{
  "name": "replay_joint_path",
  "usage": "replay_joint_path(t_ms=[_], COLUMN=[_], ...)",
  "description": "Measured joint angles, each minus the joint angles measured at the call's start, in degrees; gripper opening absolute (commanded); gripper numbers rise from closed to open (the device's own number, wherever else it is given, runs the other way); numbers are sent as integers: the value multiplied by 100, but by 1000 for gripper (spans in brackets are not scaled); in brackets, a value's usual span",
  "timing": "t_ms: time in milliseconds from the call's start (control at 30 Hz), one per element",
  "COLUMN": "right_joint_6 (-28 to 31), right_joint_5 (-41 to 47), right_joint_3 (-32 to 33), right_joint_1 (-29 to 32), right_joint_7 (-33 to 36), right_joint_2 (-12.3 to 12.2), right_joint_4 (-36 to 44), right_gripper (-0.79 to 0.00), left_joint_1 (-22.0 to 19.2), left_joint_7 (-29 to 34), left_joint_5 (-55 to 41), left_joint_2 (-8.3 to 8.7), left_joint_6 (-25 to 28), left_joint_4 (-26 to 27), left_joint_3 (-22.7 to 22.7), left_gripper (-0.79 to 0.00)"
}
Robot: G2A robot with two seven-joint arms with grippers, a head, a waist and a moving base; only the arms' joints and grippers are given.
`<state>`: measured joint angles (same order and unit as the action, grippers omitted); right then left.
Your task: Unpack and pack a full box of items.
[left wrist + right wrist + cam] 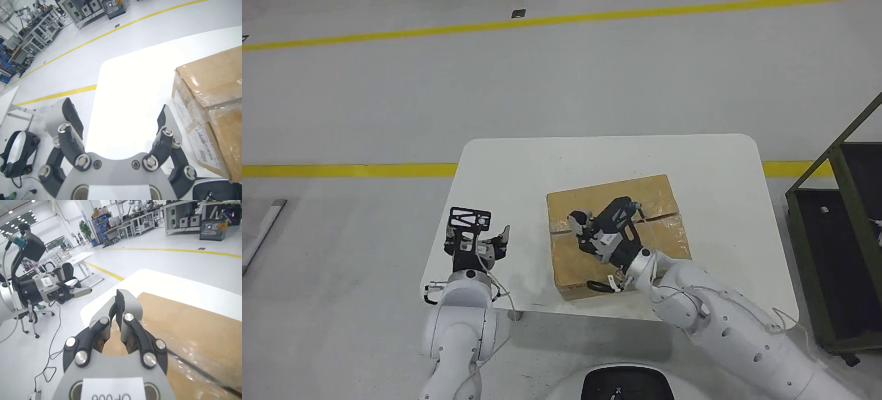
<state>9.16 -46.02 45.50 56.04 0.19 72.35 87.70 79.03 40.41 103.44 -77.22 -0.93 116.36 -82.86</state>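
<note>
Box: a closed brown cardboard box (567, 258) sits flat on the white worktop (512, 170), towards the robot's right and close to the near edge.
Box to right hand: the right hand (580, 219) is above the box's top face, near its left part, with its arm crossing the near edge of the box. I cannot tell whether it touches the cardboard.
Right hand state: the fingers are pressed together pad to pad, with nothing visible between them.
Box to left hand: the left hand (480, 228) is over the left part of the worktop, well apart from the box, with bare white surface between them.
Left hand state: spread wide and holding nothing.
Top view: a dark seam runs across the box's top, under the right hand.
Left wrist view: the left hand (115, 104) frames bare worktop (132, 75). The box (211, 98) shows a corner and a side wall, with glossy clear tape (223, 94) wrapped over the edge and a white printed label (206, 144) on the side.
Right wrist view: the right hand (118, 295) is over the box (189, 328), whose taped top is shiny. Beyond the worktop (170, 281) corner, the left hand (83, 291) shows from the side.
</note>
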Motion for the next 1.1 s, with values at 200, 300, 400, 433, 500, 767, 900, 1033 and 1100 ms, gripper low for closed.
replay_joint_path(t_ms=[200, 300, 400, 433, 500, 767, 900, 1033, 1100], right_joint_6=[-285, -431, -530, -566, -620, -782, -873, -985, -1003], right_joint_5=[-81, -88, -177, -200, -202, -214, -162, -143, -180], right_joint_3=[-341, -275, -121, -35, 114, 847, 1207, 1572, 1726], right_joint_1=[-340, -288, -163, -96, 8, 538, 796, 1054, 1157], right_joint_7=[82, 94, 175, 214, 279, 546, 696, 848, 886], right_joint_2=[225, 245, 216, 197, 164, 6, -60, -121, -149], right_joint_4=[-704, -832, -829, -805, -742, -246, 45, 294, 379], right_gripper=[-785, -785, -785, -785, -785, -785, -785, -785, -785], left_joint_1=[-13, -72, -151, -186, -243, -455, -514, -550, -557], left_joint_7=[48, 41, 36, 35, 32, 39, 33, 26, 9], left_joint_5=[-14, -12, -8, -3, 11, -2, -15, -58, -107], left_joint_2=[2, -7, -18, -23, -29, -50, -57, -62, -65], left_joint_6=[53, 97, 162, 190, 250, 463, 515, 578, 621], left_joint_4=[-21, -73, -157, -192, -242, -429, -494, -547, -536], left_joint_3=[-111, -24, 106, 161, 242, 450, 492, 528, 548], left_gripper=[0, 0, 0, 0, 0, 0, 0, 0, 0])
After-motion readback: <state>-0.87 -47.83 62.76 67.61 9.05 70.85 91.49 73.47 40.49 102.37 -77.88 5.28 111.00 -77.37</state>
